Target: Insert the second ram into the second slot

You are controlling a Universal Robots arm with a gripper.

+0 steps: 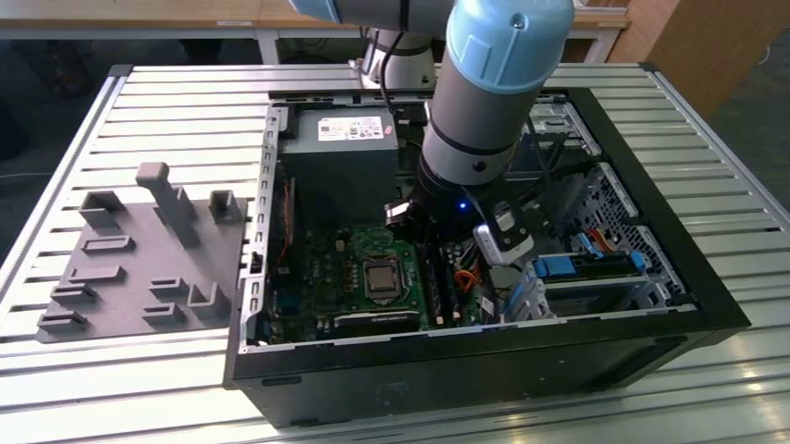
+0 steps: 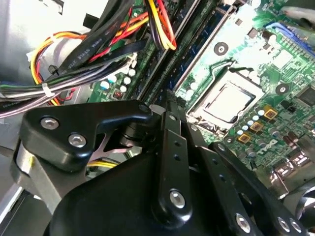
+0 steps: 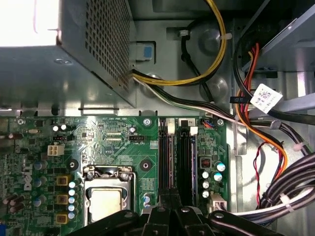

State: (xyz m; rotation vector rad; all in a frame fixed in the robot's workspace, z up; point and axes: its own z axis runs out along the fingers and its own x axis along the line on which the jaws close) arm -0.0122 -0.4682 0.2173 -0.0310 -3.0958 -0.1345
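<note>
Hovered low over the memory slots [image 3: 177, 157] inside the open case [image 1: 691, 305], end effector [image 2: 170, 105] apparently clenched edge-on around the second ram [image 2: 173, 147]. Risked a jam or bent board through misalignment with the second slot [image 3: 184, 157], or snagged cables [image 2: 93, 44].

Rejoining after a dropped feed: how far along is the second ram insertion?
In hand: the gripper sits low inside the PC case, directly over the memory slots next to the CPU socket. Nothing confirms a finished step: the slots are seen edge-on, so whether the second ram is seated cannot be told. Left: confirmed seating.
</note>
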